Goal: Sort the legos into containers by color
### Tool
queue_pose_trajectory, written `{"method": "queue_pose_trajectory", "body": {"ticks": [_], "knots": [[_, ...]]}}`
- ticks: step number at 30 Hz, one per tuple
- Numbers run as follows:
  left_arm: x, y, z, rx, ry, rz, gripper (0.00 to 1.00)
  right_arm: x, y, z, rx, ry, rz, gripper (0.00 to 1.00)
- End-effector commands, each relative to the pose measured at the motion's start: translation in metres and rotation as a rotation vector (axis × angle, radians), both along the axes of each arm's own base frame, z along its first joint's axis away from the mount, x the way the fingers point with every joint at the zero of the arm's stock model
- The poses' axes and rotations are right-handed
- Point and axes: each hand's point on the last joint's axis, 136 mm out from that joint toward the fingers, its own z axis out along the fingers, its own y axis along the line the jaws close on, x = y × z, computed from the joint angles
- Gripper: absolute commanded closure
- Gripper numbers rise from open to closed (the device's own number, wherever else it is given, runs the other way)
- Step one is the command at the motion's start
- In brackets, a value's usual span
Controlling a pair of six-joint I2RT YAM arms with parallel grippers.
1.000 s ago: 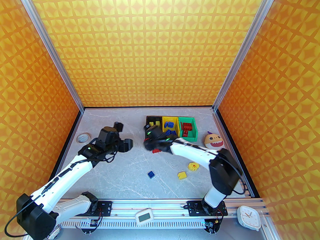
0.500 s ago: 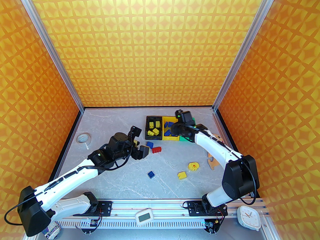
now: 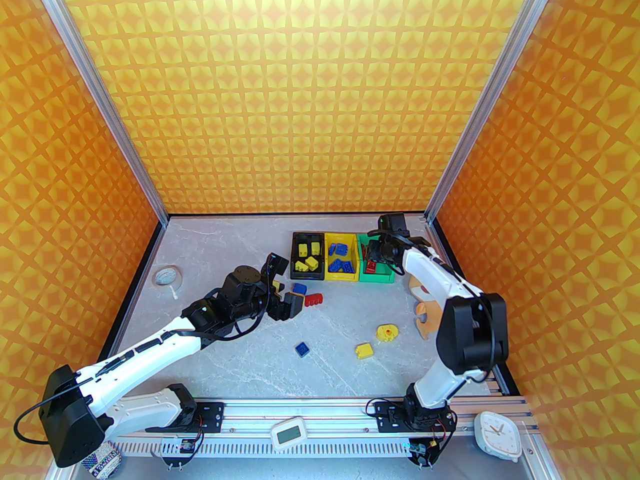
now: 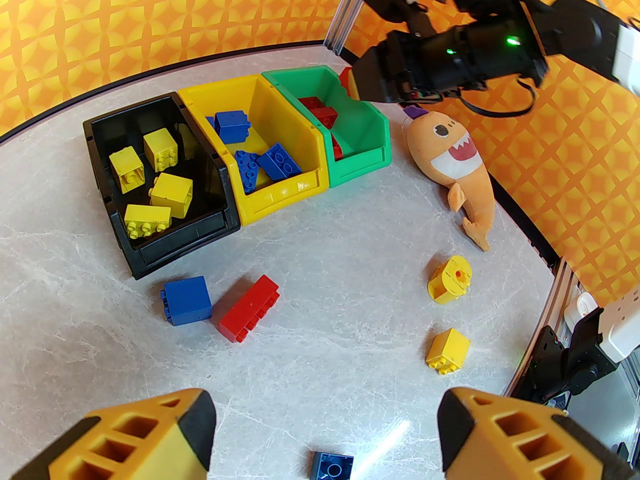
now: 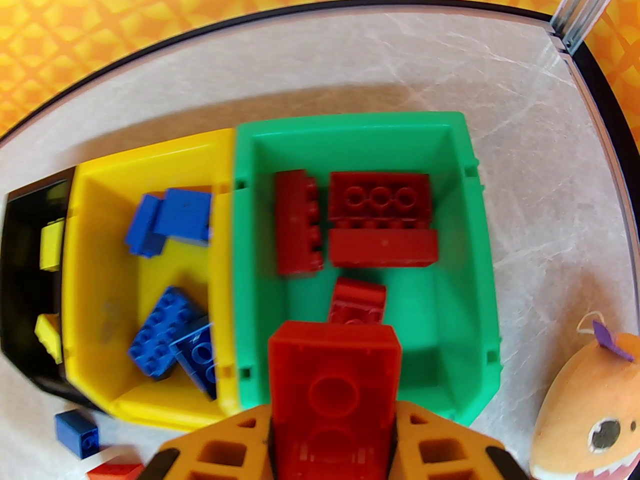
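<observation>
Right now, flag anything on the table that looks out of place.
The orange plush toy lies beside the green bin; it is no lego. Blue bricks sit in the yellow bin, yellow ones in the black bin.

Three small open-topped plastic bins, black bin (image 4: 180, 248), yellow bin (image 4: 280, 198) and green bin (image 4: 357, 165), are set wall to wall at the far middle of a grey marbled table (image 4: 350, 268). The green bin's mouth is partly covered from above by the right gripper (image 5: 334, 418), clamped on a red oblong plastic brick (image 5: 334, 363). Its right flank is crowded by an orange plush toy with a toothy mouth (image 4: 450, 153).

In front of the black bin, a blue square brick (image 4: 186, 300) and a red oblong brick (image 4: 249, 308) are laid side by side, just ahead of the wide-spread left gripper (image 4: 325, 428).

Bare table is found between these and three loose pieces nearer the arms: a flat blue brick (image 4: 332, 465), a yellow square brick (image 4: 447, 350) and a yellow round-topped piece (image 4: 450, 278).

A white tape roll (image 3: 164, 275) is set by the left wall, well apart from the bins.
</observation>
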Motion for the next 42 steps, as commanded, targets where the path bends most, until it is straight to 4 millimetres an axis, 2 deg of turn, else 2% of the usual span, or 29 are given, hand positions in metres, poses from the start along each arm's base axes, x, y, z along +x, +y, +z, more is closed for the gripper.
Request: {"method": "queue_pose_trajectory", "body": {"ticks": [1, 2, 6, 8, 14, 18, 23, 29, 33, 38, 42], "knots": [[-0.004, -0.005, 0.004, 0.002, -0.018, -0.037, 0.22, 0.011, -0.01, -0.003, -0.064, 0.027, -0.012, 0.72], [-0.004, -0.005, 0.004, 0.004, -0.018, -0.038, 0.22, 0.013, -0.011, -0.005, -0.069, 0.037, -0.013, 0.7], [-0.003, -0.007, -0.001, 0.017, -0.002, -0.038, 0.22, 0.013, -0.01, 0.0, -0.054, 0.039, -0.022, 0.47], [-0.002, -0.007, -0.004, 0.023, 0.004, -0.038, 0.22, 0.012, -0.009, 0.004, -0.045, 0.021, -0.023, 0.43], [0.0, -0.01, -0.011, 0.042, 0.029, -0.038, 0.22, 0.001, -0.009, 0.012, -0.046, 0.013, -0.016, 0.43], [-0.005, -0.011, -0.031, 0.077, 0.115, -0.023, 0.26, -0.009, -0.004, 0.017, -0.017, -0.001, 0.002, 0.42], [-0.039, -0.019, -0.067, 0.181, 0.223, -0.089, 0.25, -0.023, 0.005, 0.018, 0.018, -0.006, 0.02, 0.42], [-0.074, -0.014, -0.119, 0.373, 0.361, -0.12, 0.26, -0.039, 0.036, 0.014, 0.032, -0.004, 0.089, 0.42], [-0.079, -0.009, -0.146, 0.481, 0.4, -0.092, 0.26, -0.044, 0.045, 0.01, 0.028, 0.002, 0.101, 0.42], [-0.077, -0.015, -0.166, 0.567, 0.408, -0.083, 0.26, -0.045, 0.047, 0.002, 0.035, 0.014, 0.098, 0.42], [-0.075, -0.025, -0.174, 0.621, 0.409, -0.082, 0.27, -0.047, 0.046, 0.007, 0.034, -0.009, 0.096, 0.41]]}}
